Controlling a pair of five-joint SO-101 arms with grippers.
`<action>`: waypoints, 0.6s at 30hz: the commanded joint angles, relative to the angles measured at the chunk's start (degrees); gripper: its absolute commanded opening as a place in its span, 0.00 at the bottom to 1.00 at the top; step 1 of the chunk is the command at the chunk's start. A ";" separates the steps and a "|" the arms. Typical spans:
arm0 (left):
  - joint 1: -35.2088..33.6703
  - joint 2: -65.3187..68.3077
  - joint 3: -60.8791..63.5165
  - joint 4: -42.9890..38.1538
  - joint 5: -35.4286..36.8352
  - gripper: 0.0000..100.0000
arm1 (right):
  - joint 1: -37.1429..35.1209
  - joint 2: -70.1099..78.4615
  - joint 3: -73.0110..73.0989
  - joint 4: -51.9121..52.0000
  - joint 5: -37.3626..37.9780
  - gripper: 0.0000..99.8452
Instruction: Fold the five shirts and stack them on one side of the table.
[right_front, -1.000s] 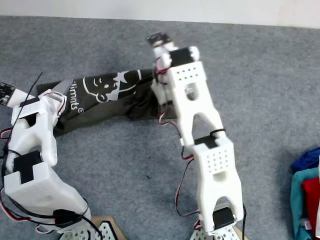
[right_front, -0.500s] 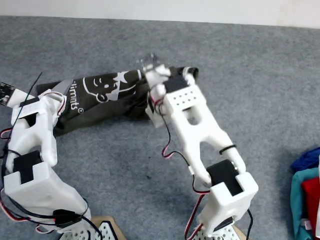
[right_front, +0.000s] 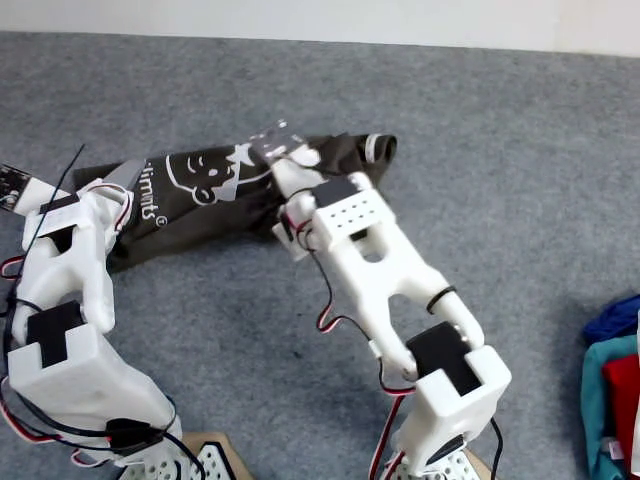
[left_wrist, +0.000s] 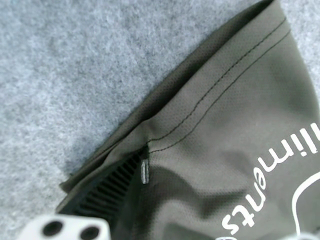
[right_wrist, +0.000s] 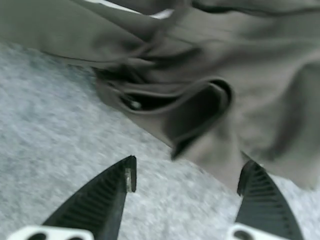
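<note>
Grey table (right_front: 500, 150). Dark shirt (right_front: 210, 190) lies crumpled across its far left, coloured shirt pile (right_front: 612, 390) at the right edge. Right hand (right_wrist: 189, 167) open, jaws spread beside the bunched hem. Left hand (right_front: 112, 188) at the shirt's other end, jaws open. Risk: closing here probably grabs several layers and drags the shirt. Right arm has swung left in the last second; left arm unmoved.

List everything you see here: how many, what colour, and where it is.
shirt: one, dark with white print, lying crumpled at the table's far left
pile of clothes: one, blue, teal and red, at the table's right edge
table: one, grey, under everything
left arm: one, white, at the shirt's left end
right arm: one, white, reaching over the shirt's right half, jaws open
</note>
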 joint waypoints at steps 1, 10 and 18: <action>1.19 0.31 -0.84 -1.05 0.09 0.55 | -1.45 -1.19 -0.40 -1.89 1.05 0.32; 1.10 0.31 -0.84 -1.05 0.09 0.55 | 6.55 5.76 -4.97 -3.82 1.23 0.19; 1.10 0.31 -0.84 -1.05 0.09 0.55 | 6.81 5.76 -5.32 -4.18 1.23 0.06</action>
